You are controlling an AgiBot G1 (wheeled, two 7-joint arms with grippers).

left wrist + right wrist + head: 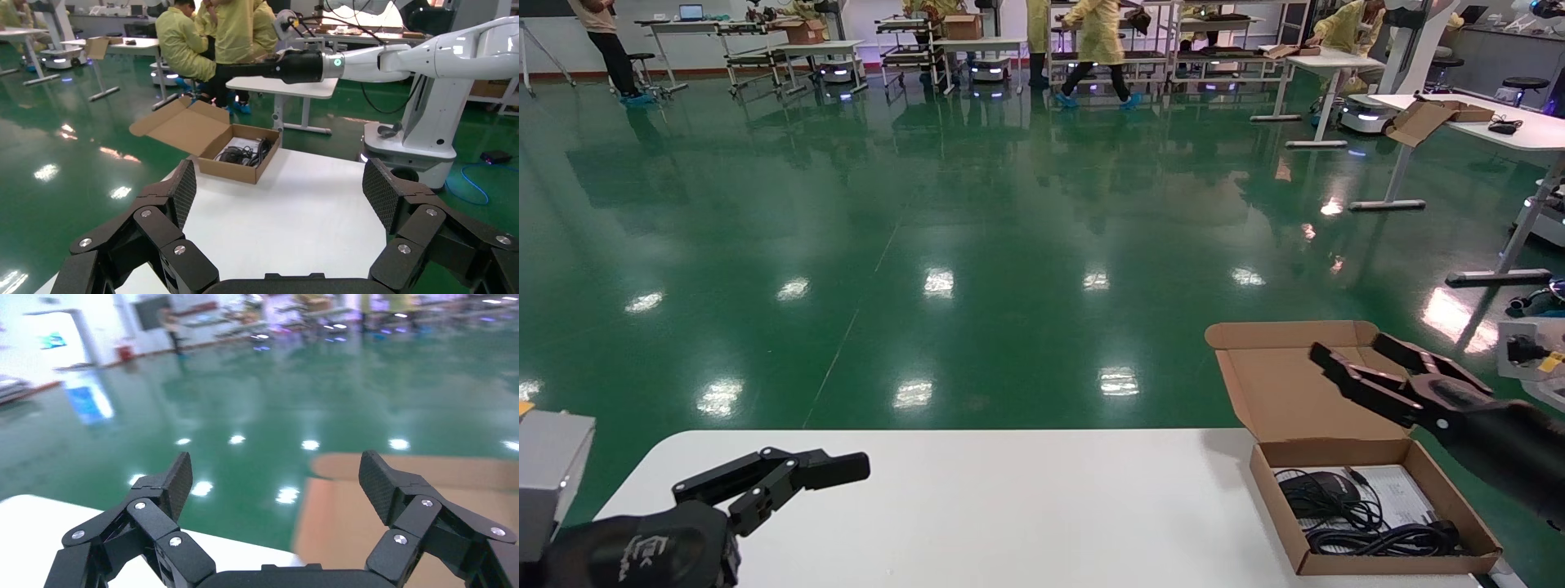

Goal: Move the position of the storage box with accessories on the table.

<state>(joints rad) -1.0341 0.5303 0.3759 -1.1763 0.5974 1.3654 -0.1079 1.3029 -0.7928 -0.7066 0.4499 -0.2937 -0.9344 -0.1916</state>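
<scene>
Looking down from the head view, the storage box (1369, 506) sits at the right end of the table (1009, 506), its near right corner close to the table's edge, lid flap standing open toward the far side. The right gripper (1348, 355) hangs above the box's rear, in front of the raised lid (1295, 376), jaws parted and holding nothing; judged as still on the move, well above the box's back wall and lid hinge. Below it lie the accessories: a mouse (1324, 487), a coiled cable (1385, 539) and a white sheet (1401, 494), all loose inside, so the box should be slid flat, not tipped. The left gripper (805, 469) stays high over the table's left end, well apart from the box, unclenched and empty. In the left wrist view, that gripper's fingers (183, 193) are spread wide, with bare tabletop stretching between them and the box (235, 160); this is the open room for a shift leftward. In the right wrist view, the spread fingers (174, 484) frame the lid's brown inner face (349, 520) just beyond and below, with the table corner (37, 527) at one side; nothing is gripped.
</scene>
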